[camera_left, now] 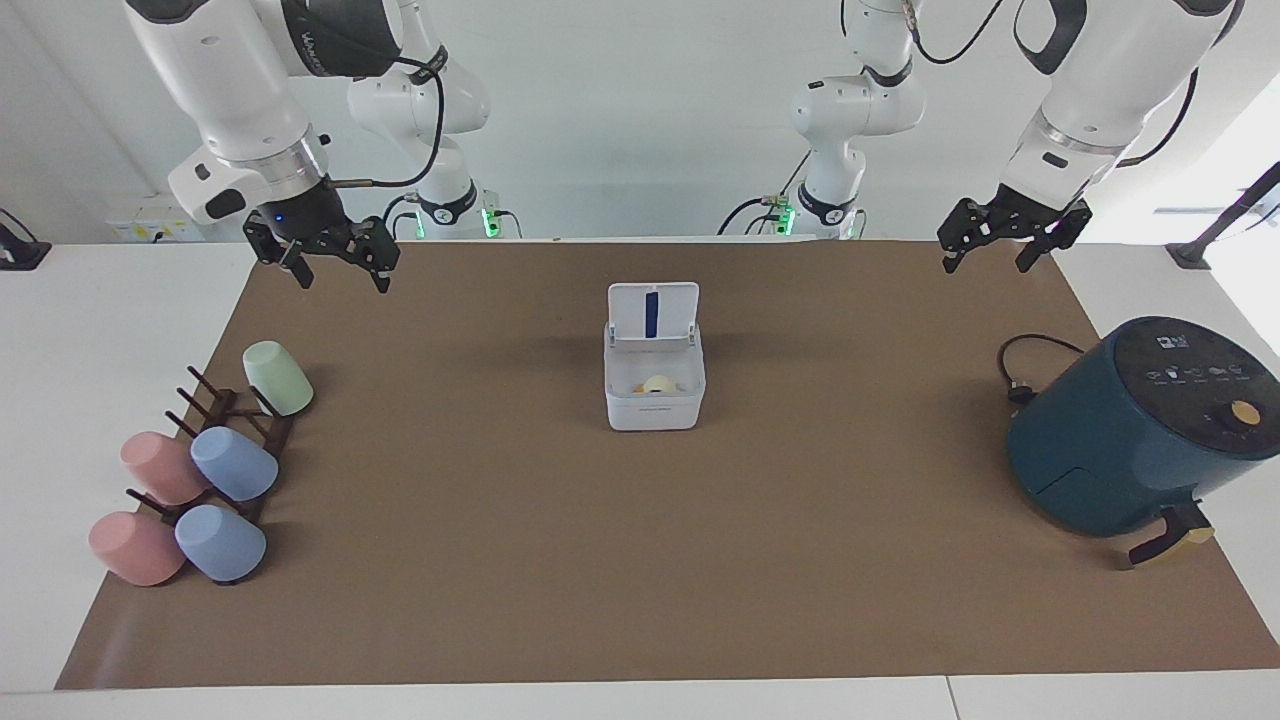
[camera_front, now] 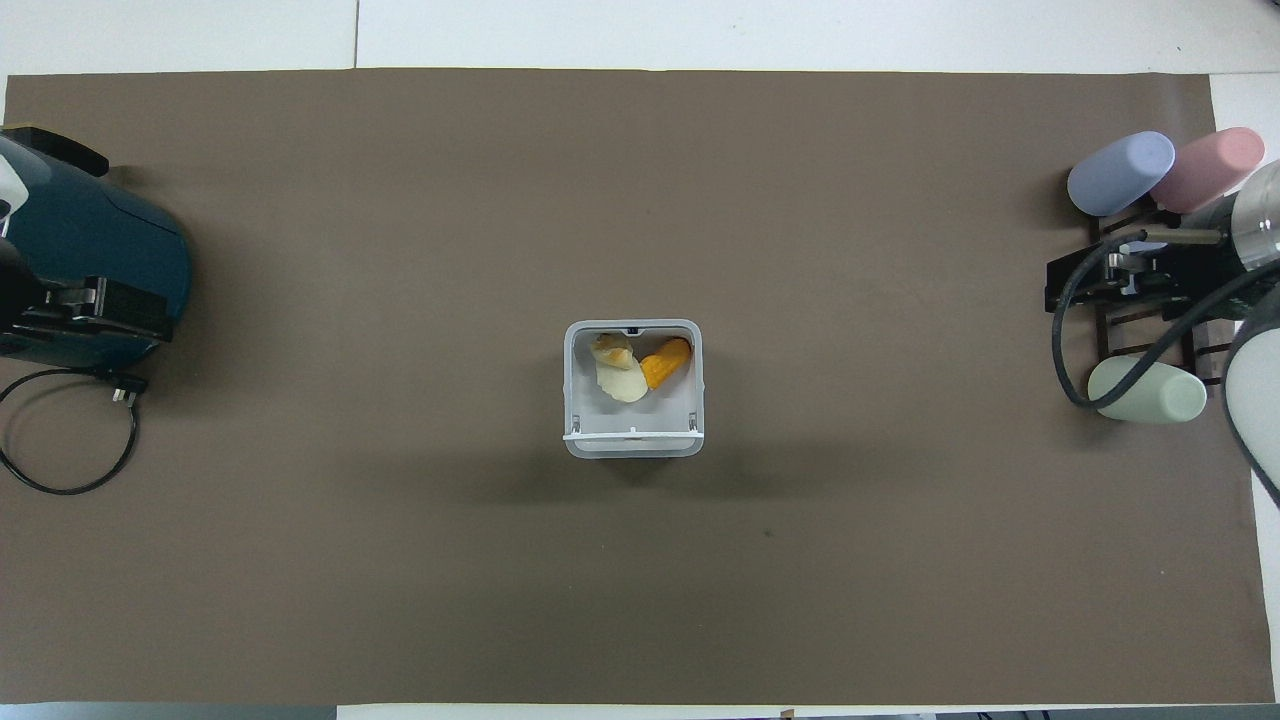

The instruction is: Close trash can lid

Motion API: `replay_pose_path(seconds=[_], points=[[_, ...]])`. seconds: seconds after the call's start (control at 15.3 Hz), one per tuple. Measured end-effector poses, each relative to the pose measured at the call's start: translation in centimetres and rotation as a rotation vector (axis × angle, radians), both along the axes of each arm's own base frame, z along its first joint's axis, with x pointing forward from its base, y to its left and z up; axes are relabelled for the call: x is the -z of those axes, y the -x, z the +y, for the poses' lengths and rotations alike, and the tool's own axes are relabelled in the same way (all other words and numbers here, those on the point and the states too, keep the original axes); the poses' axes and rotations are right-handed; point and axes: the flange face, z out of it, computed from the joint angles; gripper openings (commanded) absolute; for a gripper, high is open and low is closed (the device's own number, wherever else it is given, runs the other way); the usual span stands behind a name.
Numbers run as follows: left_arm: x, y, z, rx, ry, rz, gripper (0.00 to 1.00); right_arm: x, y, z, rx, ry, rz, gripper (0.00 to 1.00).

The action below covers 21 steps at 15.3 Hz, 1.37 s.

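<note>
Trash can (camera_left: 655,390) sits mid-mat, white cube, between the two arms' ends of the table. Lid (camera_left: 652,312) stands upright on its hinge at the edge nearer the robots, blue stripe showing. Scraps (camera_front: 638,366) lie inside. Left gripper (camera_left: 1010,240) hangs over the mat corner near the air fryer (camera_left: 1140,430), fingers spread, empty. Right gripper (camera_left: 335,262) hangs over the mat's other corner near the cup rack (camera_left: 225,440), also spread, empty.
</note>
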Motion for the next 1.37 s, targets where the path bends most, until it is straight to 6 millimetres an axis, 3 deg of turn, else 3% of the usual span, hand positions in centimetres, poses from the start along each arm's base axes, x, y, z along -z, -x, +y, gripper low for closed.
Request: replay_pose_path(seconds=[0.46, 0.52, 0.59, 0.65, 0.72, 0.85, 0.98, 1.04, 1.17, 1.37], points=[[0.2, 0.0, -0.3, 0.006, -0.001, 0.005, 1.0, 0.0, 0.0, 0.0, 0.0, 0.0, 0.0, 1.0], [0.3, 0.1, -0.7, 0.013, 0.0, 0.005, 0.82, 0.0, 0.0, 0.0, 0.0, 0.0, 0.0, 1.0], [0.3, 0.2, -1.7, 0.023, 0.003, 0.006, 0.25, 0.0, 0.0, 0.0, 0.0, 0.0, 0.0, 1.0], [0.4, 0.5, -3.4, 0.026, 0.007, 0.008, 0.0, 0.0, 0.0, 0.0, 0.0, 0.0, 0.0, 1.0], [0.5, 1.1, -6.2, 0.024, 0.007, 0.012, 0.0, 0.0, 0.0, 0.0, 0.0, 0.0, 0.0, 1.0], [1.2, 3.5, -14.1, 0.022, 0.015, -0.002, 0.0, 0.0, 0.0, 0.0, 0.0, 0.0, 0.0, 1.0], [2.5, 7.7, -22.1, 0.037, 0.057, -0.005, 0.0, 0.0, 0.0, 0.0, 0.0, 0.0, 0.0, 1.0], [3.3, 9.8, -25.1, 0.059, 0.076, 0.003, 0.0, 0.0, 0.0, 0.0, 0.0, 0.0, 0.0, 1.0], [5.4, 13.4, -29.8, 0.089, 0.105, 0.005, 0.0, 0.0, 0.0, 0.0, 0.0, 0.0, 0.0, 1.0], [8.9, 16.6, -33.9, 0.106, 0.132, -0.011, 0.0, 0.0, 0.0, 0.0, 0.0, 0.0, 0.0, 1.0]])
